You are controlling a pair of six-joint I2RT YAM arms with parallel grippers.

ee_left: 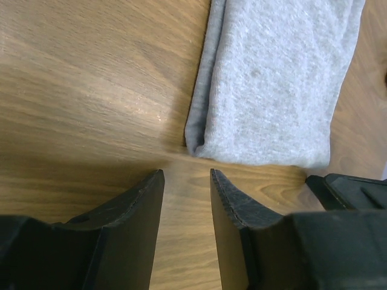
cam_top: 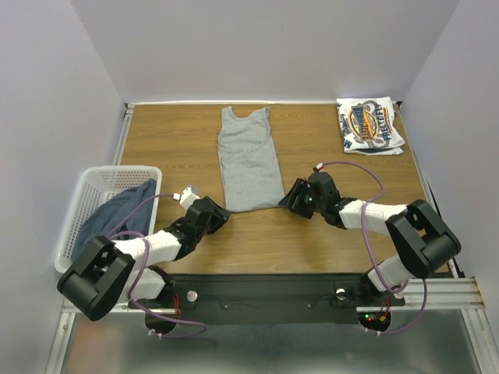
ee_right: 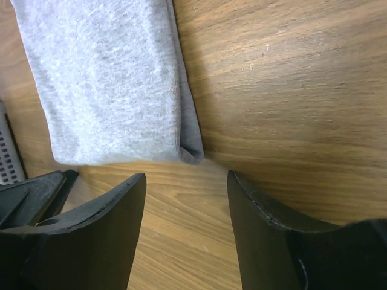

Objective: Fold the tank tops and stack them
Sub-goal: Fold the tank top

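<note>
I am holding my left pincer (ee_left: 186, 175) and right pincer (ee_right: 186, 176) low over the surface (cam_top: 171, 140), both with jaws apart and clamping nothing, each sitting just near of one hem corner of the grey tank top (cam_top: 249, 160). That top is lying mid-surface, long axis running near to far, hem toward me and straps far, so the left corner is falling to my left arm and the right corner to my right. The white printed tank top (cam_top: 370, 126) is resting folded at the far right and the dark blue tank top (cam_top: 117, 210) is sitting in the basket (cam_top: 101, 179) at the left, neither blocking the approach by my reading.
</note>
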